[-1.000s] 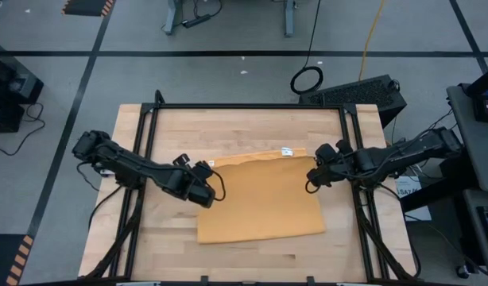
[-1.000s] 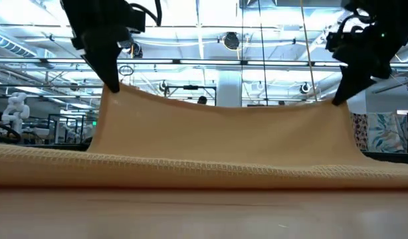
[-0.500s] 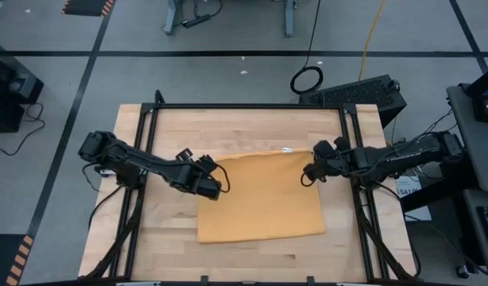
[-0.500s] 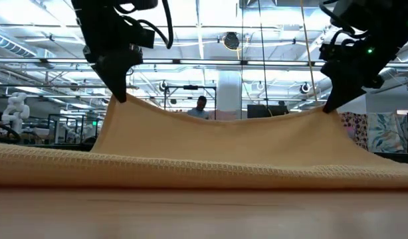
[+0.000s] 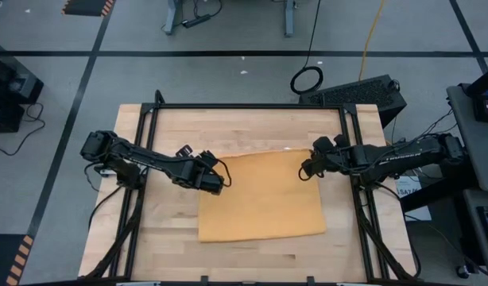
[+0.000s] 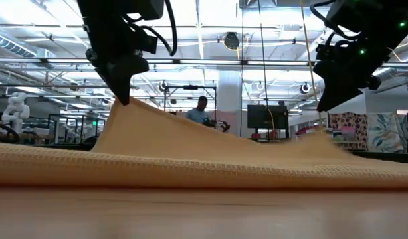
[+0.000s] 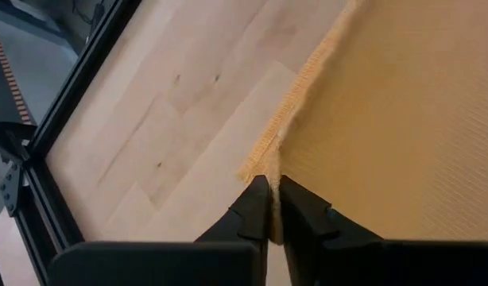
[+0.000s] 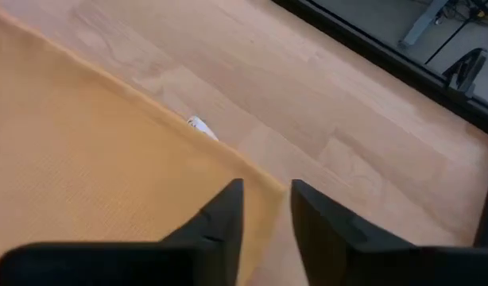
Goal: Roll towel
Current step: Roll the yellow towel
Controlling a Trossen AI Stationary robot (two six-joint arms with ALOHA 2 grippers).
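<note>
The mustard-yellow towel (image 5: 264, 199) lies spread on the middle of the wooden table, with its near hem (image 6: 204, 174) flat on the wood. My left gripper (image 5: 221, 182) is shut on its far left corner, which stands raised in a peak (image 6: 127, 106). My right gripper (image 5: 304, 170) hangs open just above the far right corner (image 8: 260, 208), one finger on either side and touching nothing. That corner has sunk toward the table (image 6: 317, 141). A small white tag (image 8: 198, 125) shows at the far hem. My left gripper pinches the towel's far left corner (image 7: 265, 165) between its two fingers, right at the hemmed edge. The fingers slant down from the table's left side. The corner is lifted off the table and the cloth slopes down from it to the flat rest of the towel.
A black frame rail (image 5: 244, 107) runs around the tabletop. Bare wood (image 5: 244, 131) lies beyond the towel's far edge. A black case (image 5: 359, 94) stands off the far right corner. In the room behind, a person (image 6: 203, 113) shows.
My right gripper has opened and let go, and the towel's far right corner has dropped from its raised height toward the table. Both grippers have sunk a little and drawn inward over the towel. The left one keeps its corner raised, so the far edge now slopes down to the right.
</note>
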